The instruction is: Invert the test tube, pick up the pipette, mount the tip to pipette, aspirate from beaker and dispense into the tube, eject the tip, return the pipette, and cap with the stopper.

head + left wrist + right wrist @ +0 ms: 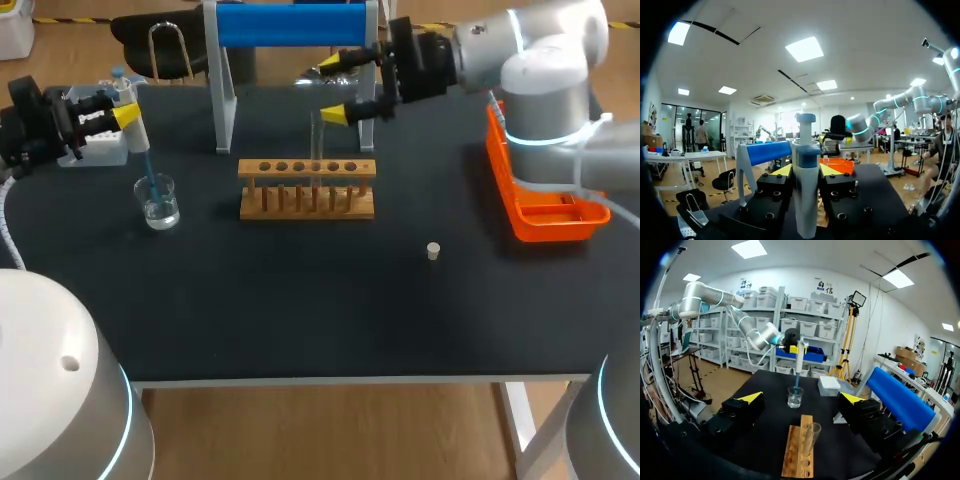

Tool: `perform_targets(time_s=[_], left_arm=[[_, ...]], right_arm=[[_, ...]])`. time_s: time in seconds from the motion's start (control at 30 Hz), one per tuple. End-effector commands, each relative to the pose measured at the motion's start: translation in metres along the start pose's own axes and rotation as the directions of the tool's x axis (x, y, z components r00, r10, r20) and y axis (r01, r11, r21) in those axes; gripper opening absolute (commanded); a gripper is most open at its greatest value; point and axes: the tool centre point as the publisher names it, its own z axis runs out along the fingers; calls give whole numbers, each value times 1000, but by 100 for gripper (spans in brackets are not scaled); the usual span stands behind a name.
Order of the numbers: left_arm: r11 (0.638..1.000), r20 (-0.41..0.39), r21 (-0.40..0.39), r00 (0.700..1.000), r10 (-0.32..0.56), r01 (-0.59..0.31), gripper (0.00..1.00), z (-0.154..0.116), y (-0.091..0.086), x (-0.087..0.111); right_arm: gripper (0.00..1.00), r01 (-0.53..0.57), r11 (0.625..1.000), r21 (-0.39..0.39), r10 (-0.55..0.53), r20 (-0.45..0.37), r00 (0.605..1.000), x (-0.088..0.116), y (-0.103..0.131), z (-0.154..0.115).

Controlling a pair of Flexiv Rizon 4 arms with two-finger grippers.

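Stopper [433, 251] loose on black tabletop [300, 310], left end effector [124, 106] pinching pipette [138, 135] dipped in beaker [159, 205], right end effector [343, 88] spread near rack [307, 188].

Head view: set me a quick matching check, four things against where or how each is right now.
1 pipette
2 stopper
3 test tube
4 right gripper

a lying on the bare table
b open, by the rack
c in the left gripper, tip in the beaker
d standing in the rack

Pairs: 1-c, 2-a, 3-d, 4-b
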Motion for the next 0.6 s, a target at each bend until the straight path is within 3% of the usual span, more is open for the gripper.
perform_targets(time_s=[0.03, 0.6], left_arm=[[1000, -4, 1, 1000, -1, 1, 0, -1, 0, -1], [1000, -4, 1, 1000, -1, 1, 0, -1, 0, -1]], right_arm=[[100, -7, 1000, 9, 7, -25, 1000, -3, -14, 1], [100, -42, 996, 76, 45, -28, 999, -3, -68, 16]])
